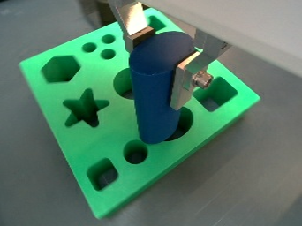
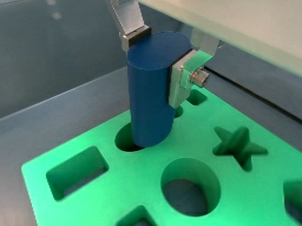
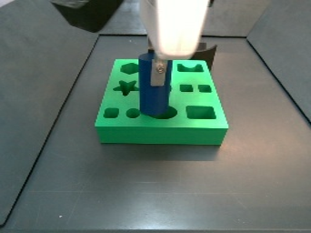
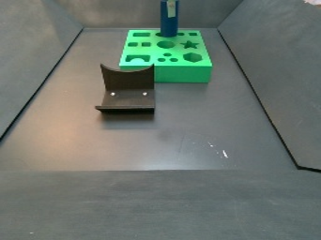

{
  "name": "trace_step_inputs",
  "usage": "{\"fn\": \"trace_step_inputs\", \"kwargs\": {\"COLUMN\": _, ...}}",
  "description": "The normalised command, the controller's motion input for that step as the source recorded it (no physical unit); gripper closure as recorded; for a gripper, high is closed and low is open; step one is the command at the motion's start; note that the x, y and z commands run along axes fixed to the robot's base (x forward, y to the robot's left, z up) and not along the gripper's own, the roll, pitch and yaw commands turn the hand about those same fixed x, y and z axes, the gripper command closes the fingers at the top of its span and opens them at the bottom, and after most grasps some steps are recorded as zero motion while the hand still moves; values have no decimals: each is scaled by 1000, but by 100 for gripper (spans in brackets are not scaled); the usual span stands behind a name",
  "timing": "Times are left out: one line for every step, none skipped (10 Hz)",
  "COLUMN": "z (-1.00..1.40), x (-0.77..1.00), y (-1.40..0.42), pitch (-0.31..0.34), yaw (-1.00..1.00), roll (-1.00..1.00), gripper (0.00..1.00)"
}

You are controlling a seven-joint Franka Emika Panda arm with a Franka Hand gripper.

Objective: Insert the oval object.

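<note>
The oval object, a tall blue peg [image 1: 154, 97], stands upright with its lower end over the edge of an oval hole of the green block [image 1: 53, 132]. My gripper [image 1: 165, 55] is shut on the peg's upper part, one silver finger [image 1: 139, 26] on each side. Both wrist views show this; in a wrist view the gripper [image 2: 162, 57] holds the peg [image 2: 150, 101] over the block [image 2: 118, 177]. In a side view the gripper [image 3: 155, 62] holds the peg [image 3: 157, 96] at the middle of the block [image 3: 158, 133]. Most of the peg's length is above the block.
The block has other shaped holes: a star [image 1: 83, 108], a hexagon [image 1: 59, 68], a square [image 1: 105, 175] and an empty circle [image 2: 192, 187]. The dark fixture [image 4: 126, 91] stands on the floor in front of the block [image 4: 189, 73]. Walls enclose the floor.
</note>
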Motion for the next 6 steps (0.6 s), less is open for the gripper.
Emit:
{"fn": "trace_step_inputs", "kwargs": {"z": -517, "x": 0, "y": 0, "pitch": 0, "yaw": -994, "roll": 100, "gripper": 100}}
{"fn": "trace_step_inputs", "kwargs": {"z": -437, "x": 160, "y": 0, "pitch": 0, "yaw": -880, "roll": 83, "gripper": 100}}
{"fn": "trace_step_inputs", "kwargs": {"z": -209, "x": 480, "y": -186, "pitch": 20, "yaw": -531, "roll": 53, "gripper": 100}}
{"fn": "trace_step_inputs", "kwargs": {"z": -26, "x": 280, "y": -34, "pitch": 26, "yaw": -243, "roll": 164, "gripper": 100}}
{"fn": "trace_step_inputs", "kwargs": {"z": -351, "x": 60, "y": -34, "pitch": -11, "yaw": 0, "roll": 304, "gripper": 100}}
{"fn": "trace_step_inputs", "kwargs": {"z": -280, "x": 300, "y": -163, "pitch": 3, "yaw": 214, "roll": 437, "gripper": 100}}
